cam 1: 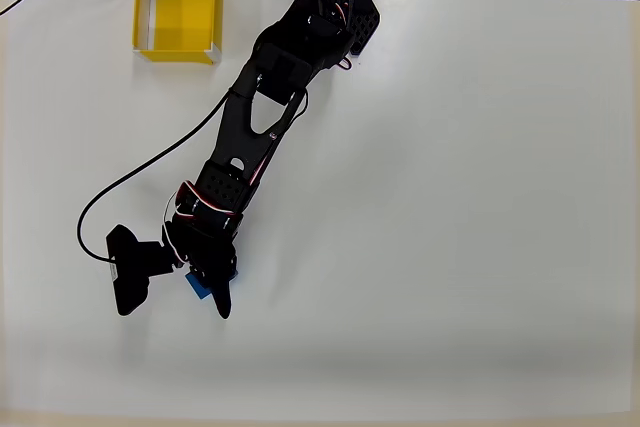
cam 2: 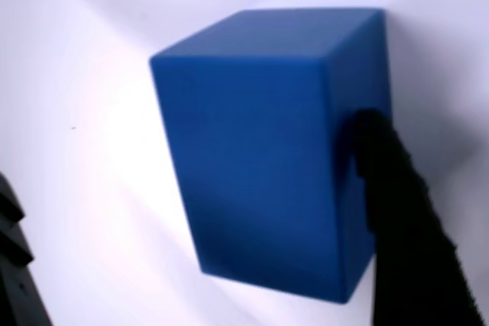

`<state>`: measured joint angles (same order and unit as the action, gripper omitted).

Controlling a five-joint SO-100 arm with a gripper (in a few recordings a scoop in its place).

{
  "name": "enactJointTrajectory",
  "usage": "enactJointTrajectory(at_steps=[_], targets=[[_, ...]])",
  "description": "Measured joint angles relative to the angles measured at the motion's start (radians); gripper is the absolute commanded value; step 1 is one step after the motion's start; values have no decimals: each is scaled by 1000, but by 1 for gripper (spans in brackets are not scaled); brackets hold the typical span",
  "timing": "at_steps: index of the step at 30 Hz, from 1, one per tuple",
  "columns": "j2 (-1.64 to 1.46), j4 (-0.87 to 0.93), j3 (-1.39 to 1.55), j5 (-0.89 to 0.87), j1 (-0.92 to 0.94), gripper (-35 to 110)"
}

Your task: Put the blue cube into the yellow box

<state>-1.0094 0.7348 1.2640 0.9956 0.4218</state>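
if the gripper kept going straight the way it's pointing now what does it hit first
Most likely the blue cube: in the wrist view it sits right ahead, with one finger already against its right face. Beyond it lies the white table. Depth is hard to judge.

A bare test or lab-style setup rather than a home: a plain white bench (cam 1: 480, 197) under even lighting against a black backdrop, with a black robot arm (cam 1: 270, 107) mounted at its far edge and a cable (cam 1: 150, 172) trailing across
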Motion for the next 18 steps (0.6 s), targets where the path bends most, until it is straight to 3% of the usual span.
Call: enactJointTrajectory(at_steps=[12,18], targets=[[31,0,-3,-8,-29,28],[31,0,-3,-5,-29,26]])
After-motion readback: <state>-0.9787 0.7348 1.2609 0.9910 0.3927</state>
